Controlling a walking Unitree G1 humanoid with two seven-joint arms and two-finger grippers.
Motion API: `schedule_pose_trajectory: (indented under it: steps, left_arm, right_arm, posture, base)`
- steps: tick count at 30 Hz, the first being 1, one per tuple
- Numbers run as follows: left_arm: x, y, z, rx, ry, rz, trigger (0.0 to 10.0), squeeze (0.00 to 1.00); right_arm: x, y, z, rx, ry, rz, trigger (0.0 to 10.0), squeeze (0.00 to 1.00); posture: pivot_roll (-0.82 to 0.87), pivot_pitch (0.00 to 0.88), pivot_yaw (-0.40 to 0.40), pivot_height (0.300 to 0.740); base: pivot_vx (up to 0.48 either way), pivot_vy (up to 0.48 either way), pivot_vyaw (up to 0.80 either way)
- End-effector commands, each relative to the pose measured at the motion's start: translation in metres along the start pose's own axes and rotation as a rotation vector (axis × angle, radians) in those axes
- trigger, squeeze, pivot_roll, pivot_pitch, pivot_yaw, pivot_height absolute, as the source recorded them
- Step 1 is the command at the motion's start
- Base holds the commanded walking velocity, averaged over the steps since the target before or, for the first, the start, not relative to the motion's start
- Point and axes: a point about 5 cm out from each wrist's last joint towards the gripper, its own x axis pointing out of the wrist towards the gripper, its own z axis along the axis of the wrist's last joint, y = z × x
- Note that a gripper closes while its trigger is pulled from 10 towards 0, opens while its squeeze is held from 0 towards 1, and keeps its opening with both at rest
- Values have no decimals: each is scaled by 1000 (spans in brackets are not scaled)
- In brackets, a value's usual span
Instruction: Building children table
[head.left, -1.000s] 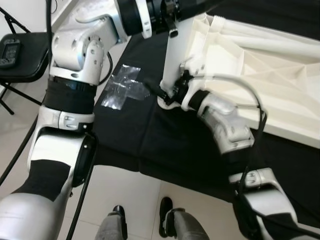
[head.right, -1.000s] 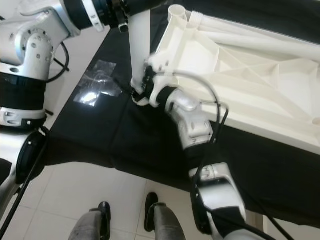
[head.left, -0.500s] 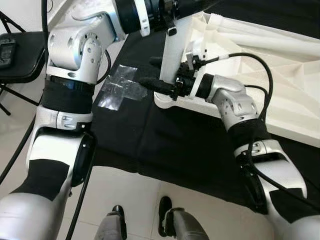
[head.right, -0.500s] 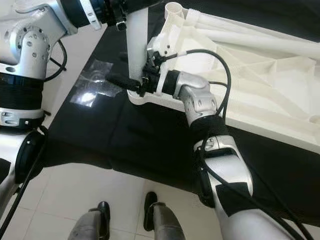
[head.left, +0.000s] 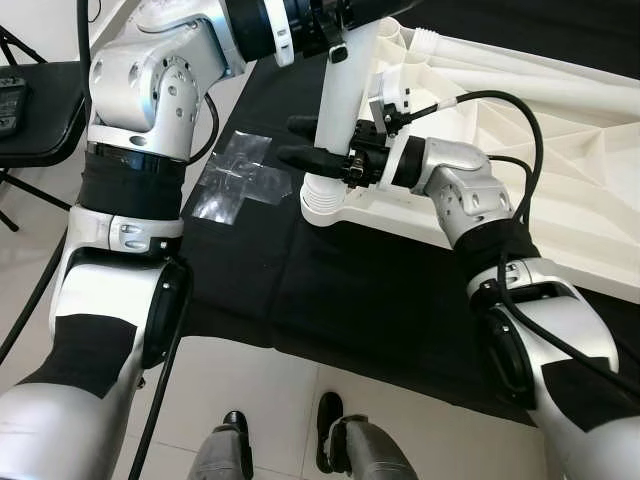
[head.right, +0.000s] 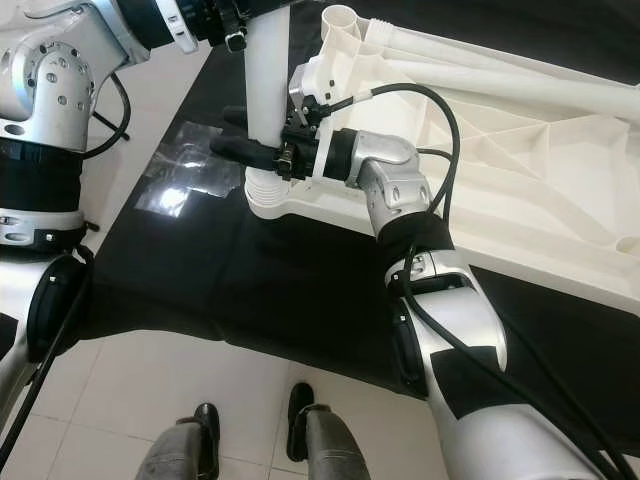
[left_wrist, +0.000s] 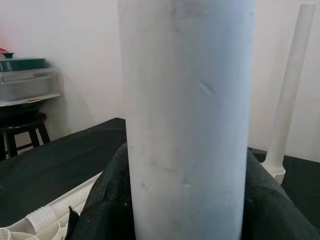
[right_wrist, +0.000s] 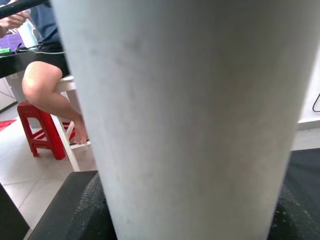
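With the leg (head.left: 337, 110) upright in the corner socket (head.left: 322, 200) at the tabletop's (head.left: 540, 150) nine o'clock, the left gripper (head.left: 340, 25) clamps its top, the right gripper (head.left: 300, 142) straddles it low with fingers apart, and seating it probably needs twisting.

My workspace, a lived-in home room: tiled floor (head.left: 260, 390), red stool (right_wrist: 42, 132), storage bins (left_wrist: 27, 80) against the wall, seated person (right_wrist: 47, 75).

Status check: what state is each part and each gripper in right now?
White plastic table leg: upright, foot in the corner socket.
White plastic tabletop: upside down on the black cloth.
Left gripper: holding the leg high up.
Right gripper: fingers around the leg low down.
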Motion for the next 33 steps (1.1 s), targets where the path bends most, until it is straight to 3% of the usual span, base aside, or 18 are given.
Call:
schedule_pose_trajectory:
  steps: [1,2,3,8,9,10,11,12,13,14,15,16,18,19,26,32,33]
  left_arm:
    - [14,-14,-20,-36,57,-72,0,0]
    - [14,-15,-20,-32,60,-79,1451,1000]
    - [14,-15,-21,-26,62,-71,10000,1000]
    - [12,-7,-23,-16,64,-5,10000,1000]
    - [12,-5,-23,-21,63,10,10000,0]
    - [12,-5,-23,-21,63,10,10000,0]
    - [11,-3,-24,-28,62,21,10000,0]
    - [11,-1,-23,-35,61,32,10000,0]
    - [11,-1,-23,-35,61,32,10000,0]
    - [11,0,-23,-39,60,38,10000,0]
    - [11,0,-23,-39,60,38,10000,0]
    - [10,1,-24,-41,62,42,10000,0]
    - [10,1,-24,-41,62,42,10000,0]
    - [13,-5,-20,-30,63,34,10000,0]
    - [18,-21,-11,-4,47,15,10000,0]
    - [14,-21,-10,-3,50,8,9922,0]
    - [11,-20,-10,-5,51,6,6824,0]
  right_arm:
    - [34,18,-5,22,16,139,0,0]
    - [34,19,-8,3,19,117,0,0]
    - [32,20,-12,-23,26,87,0,0]
    - [29,25,-33,-63,78,-73,0,0]
    - [29,30,-43,-56,115,-124,0,0]
    - [29,30,-43,-56,115,-124,0,0]
    - [29,31,-68,23,261,-433,0,0]
    - [34,57,-87,131,320,-557,0,0]
    - [34,57,-87,131,320,-557,0,0]
    - [34,76,-95,211,353,-633,0,0]
    - [34,76,-95,211,353,-633,0,0]
    - [40,92,-91,223,331,-655,0,0]
    - [40,92,-91,223,331,-655,0,0]
    - [54,96,-81,172,275,-642,0,0]
    - [50,75,-75,132,229,-744,0,0]
    - [46,81,-69,149,217,-832,0,0]
    - [45,83,-67,161,197,-852,0,0]
  posture:
    - [143,354,-56,740]
    - [140,352,-55,740]
    - [138,350,-57,740]
    - [134,349,-71,740]
    - [134,349,-71,740]
    - [134,349,-71,740]
    - [136,348,-78,740]
    - [145,349,-89,740]
    - [145,349,-89,740]
    - [145,349,-89,740]
    - [145,349,-89,740]
    - [147,348,-83,740]
    - [147,348,-83,740]
    - [138,330,-81,740]
    - [140,325,-78,740]
    - [141,327,-65,740]
    - [139,326,-64,740]
  base:
    - [0,0,0]
    - [0,0,0]
    - [0,0,0]
    - [0,0,0]
    - [0,0,0]
    - [0,0,0]
    - [0,0,0]
    - [0,0,0]
    - [0,0,0]
    - [0,0,0]
    - [0,0,0]
    - [0,0,0]
    - [0,0,0]
    - [0,0,0]
    - [0,0,0]
    - [0,0,0]
    - [0,0,0]
